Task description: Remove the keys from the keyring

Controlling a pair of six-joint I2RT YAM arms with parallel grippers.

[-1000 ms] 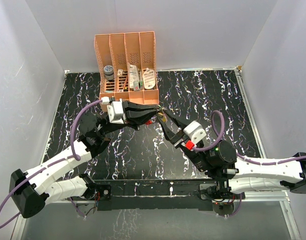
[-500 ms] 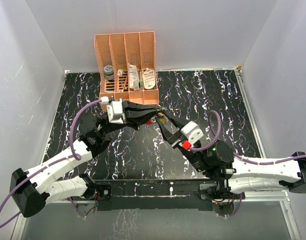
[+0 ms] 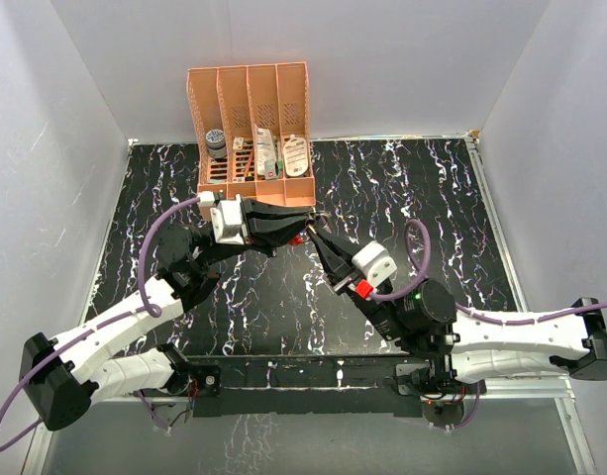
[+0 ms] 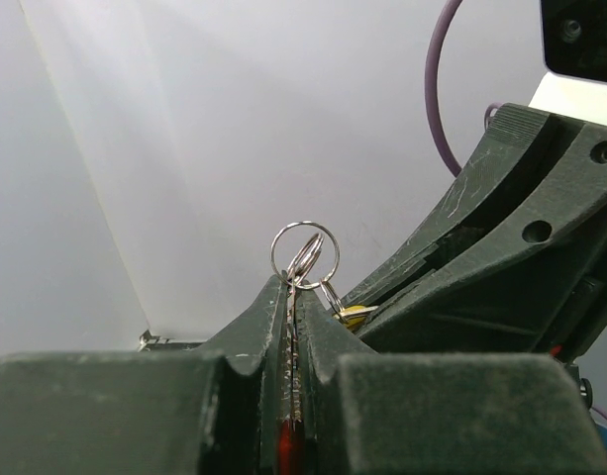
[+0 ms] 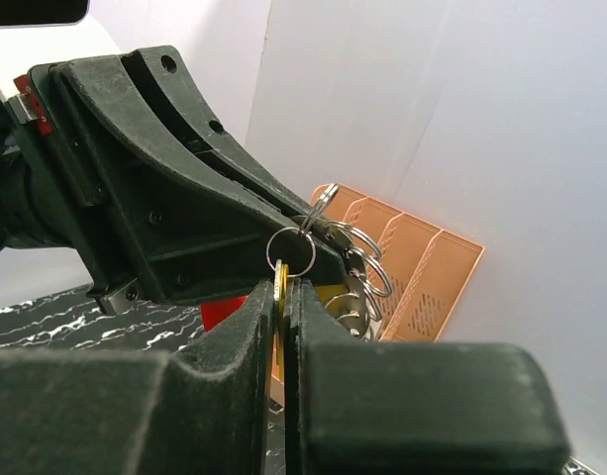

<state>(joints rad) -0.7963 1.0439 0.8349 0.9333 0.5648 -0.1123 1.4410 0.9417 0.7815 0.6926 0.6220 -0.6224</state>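
Note:
My left gripper (image 4: 291, 287) is shut on the red-and-white tag (image 4: 286, 440) of the keyring (image 4: 305, 252), whose thin wire ring stands up above the fingertips. A small yellow key (image 4: 354, 315) hangs from a smaller ring beside it. In the right wrist view my right gripper (image 5: 283, 289) is shut on that yellow key (image 5: 280, 282), just under the wire ring (image 5: 290, 251). Several more rings (image 5: 367, 262) hang behind it. From above, both grippers meet over the table's middle, left gripper (image 3: 301, 230) against right gripper (image 3: 318, 238).
An orange rack (image 3: 252, 129) with several compartments stands at the back against the wall, holding a small jar (image 3: 215, 142) and packets. The black marbled table (image 3: 432, 198) is walled in by white panels on three sides.
My right arm has moved left and forward toward the left gripper, and its jaws have gone from open to shut on the yellow key. The left gripper has stayed put.

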